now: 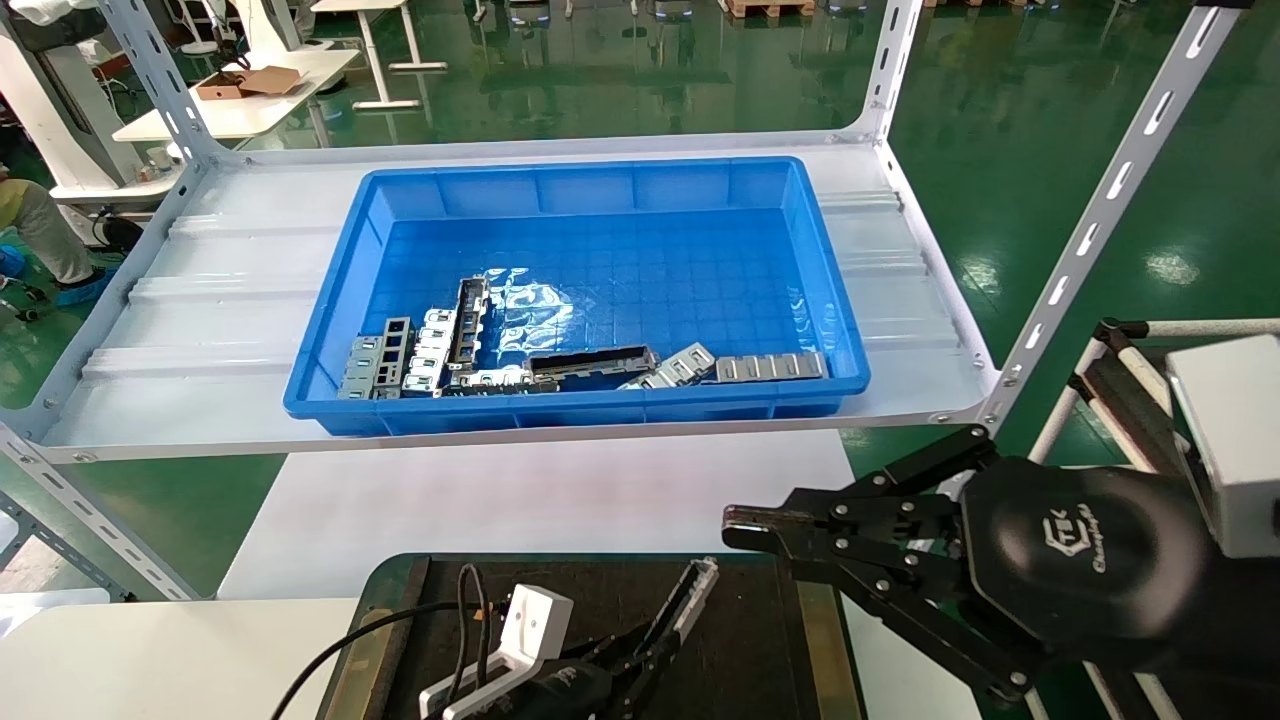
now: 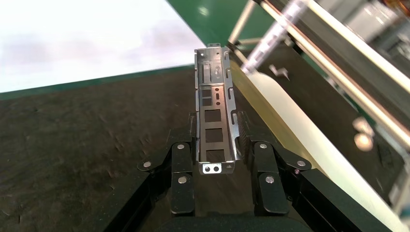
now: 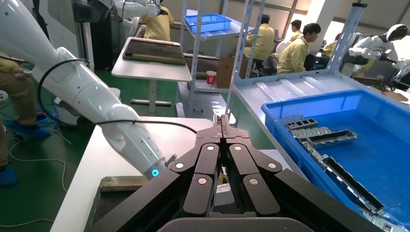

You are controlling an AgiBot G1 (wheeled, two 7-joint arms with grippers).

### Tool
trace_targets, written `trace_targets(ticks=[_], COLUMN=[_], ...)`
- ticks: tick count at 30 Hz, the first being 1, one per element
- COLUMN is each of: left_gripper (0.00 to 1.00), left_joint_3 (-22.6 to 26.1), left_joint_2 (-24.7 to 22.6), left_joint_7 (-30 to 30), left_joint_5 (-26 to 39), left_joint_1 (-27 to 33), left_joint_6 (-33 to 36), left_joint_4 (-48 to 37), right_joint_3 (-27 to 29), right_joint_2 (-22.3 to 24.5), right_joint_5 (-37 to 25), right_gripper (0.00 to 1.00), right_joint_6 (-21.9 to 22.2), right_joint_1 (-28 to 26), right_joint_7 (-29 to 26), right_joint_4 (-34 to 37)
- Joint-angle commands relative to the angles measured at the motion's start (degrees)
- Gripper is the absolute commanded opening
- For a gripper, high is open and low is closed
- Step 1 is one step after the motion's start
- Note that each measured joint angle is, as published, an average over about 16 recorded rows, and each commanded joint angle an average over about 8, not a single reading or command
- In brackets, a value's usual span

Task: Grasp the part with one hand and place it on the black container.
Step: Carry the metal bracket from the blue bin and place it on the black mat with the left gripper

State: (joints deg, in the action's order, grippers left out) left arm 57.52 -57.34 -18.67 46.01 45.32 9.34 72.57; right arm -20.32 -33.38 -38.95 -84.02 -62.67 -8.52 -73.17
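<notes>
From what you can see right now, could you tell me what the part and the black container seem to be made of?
The part, clamped in the left gripper, looks like thin sheet metal: silver-grey, bent edges, punched cut-outs. The black container shows a matte, pebbled black surface, possibly rubber or foam.

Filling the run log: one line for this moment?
left gripper: shut on part | over black container | right gripper: shut, idle
</notes>
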Motion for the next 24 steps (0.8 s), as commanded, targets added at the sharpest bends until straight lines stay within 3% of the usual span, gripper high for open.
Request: trace_targets(ticks=[1,14,24], left_gripper=[0.00,0.00,0.00], left_joint_3=[0.61,3.91,2.84], left_joint_2=[-1.49,-7.98,-11.13], left_joint_7=[-1.13,-4.69,-5.28], left_joint_5=[-0.22,-3.73,-3.63], left_joint_1=[-0.43,-0.97,-2.25], left_joint_6=[-3.23,-16.86,-21.61], left_joint_4=[-0.51,-3.39,-5.03], right_joint_3=[0.00,-0.01,-0.02], right_joint_2=[0.00,0.01,0.01], right_joint_5=[0.00,0.01,0.02], right_gripper=[0.00,0.00,0.00], right_joint_6=[0.00,0.01,0.01], right_joint_1=[0.00,0.00,-0.01], right_joint_7=[0.00,0.01,0.01], right_joint_4=[0.00,0.00,0.00])
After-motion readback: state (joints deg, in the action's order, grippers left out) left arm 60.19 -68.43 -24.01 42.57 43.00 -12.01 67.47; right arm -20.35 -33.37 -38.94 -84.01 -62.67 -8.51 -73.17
